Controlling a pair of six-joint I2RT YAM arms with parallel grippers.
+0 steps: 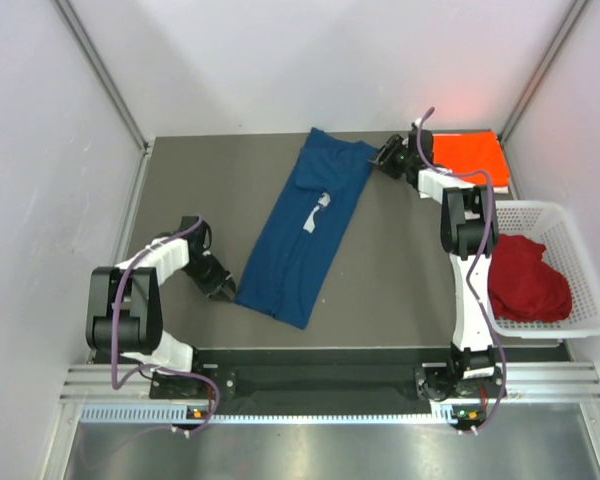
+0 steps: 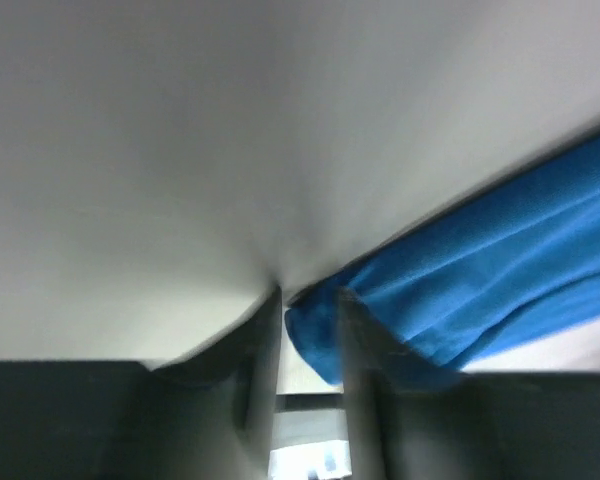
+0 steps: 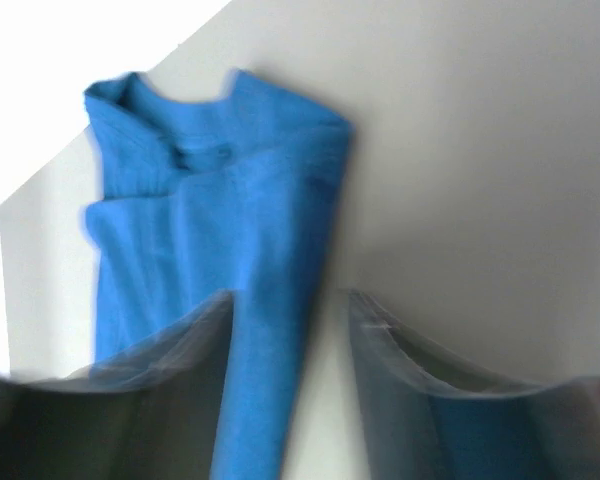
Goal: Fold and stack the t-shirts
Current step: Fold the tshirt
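Left gripper [image 1: 220, 285]: nearest, low on the table [image 1: 400, 270] at the near left corner of the navy t-shirt [image 1: 305, 235]; jaws a little apart, the corner lying between them and not visibly pinched.
Navy t-shirt: flat in mid-table as 1 long narrow strip, running diagonally from near left to far right, white print up.
Dark red t-shirt [image 1: 525, 280]: crumpled in the white basket [image 1: 583, 275] at the right, unfolded.
Right gripper [image 1: 383, 158]: at the strip's far collar corner; jaws clearly parted, holding nothing.
Orange-red t-shirt [image 1: 467, 153]: folded flat in the far right corner, just beyond the right gripper.
Step in hand: probably the release after the lengthwise fold of shirt 2 of 3.
Next move: likely a crosswise fold, which called for fresh grips on 1 end's 2 corners, carried over to the other end without dragging the strip askew.
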